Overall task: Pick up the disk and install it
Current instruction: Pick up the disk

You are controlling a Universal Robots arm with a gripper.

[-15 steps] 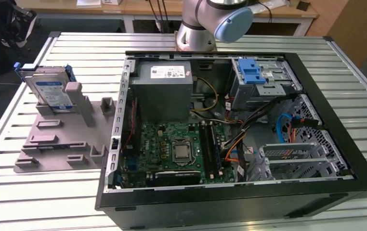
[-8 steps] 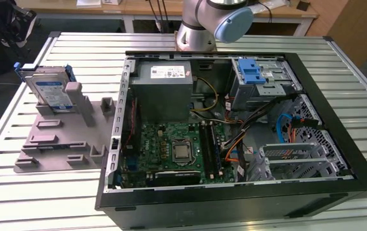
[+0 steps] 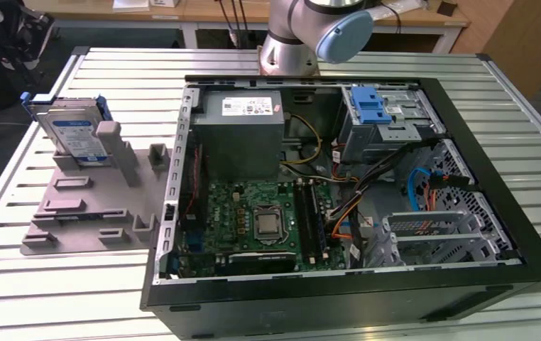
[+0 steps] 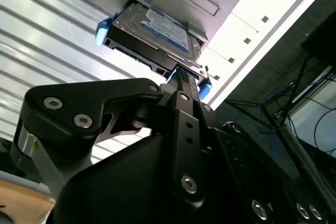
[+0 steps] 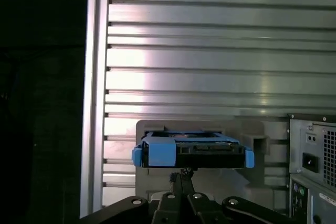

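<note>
Disk stands on edge in grey fixture on bench, to exterior view's left of open computer case; not yet picked. Good pick likely needs jaws centred across blue carrier and lift straight out of slot. End effector closed, empty, aimed at disk edge in both wrist views.

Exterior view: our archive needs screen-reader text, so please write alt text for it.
A blue-framed disk stands on edge, untouched, in a grey holder on a slatted metal table, at the exterior view's left of an open computer case. The robot arm rises behind the case.
</note>
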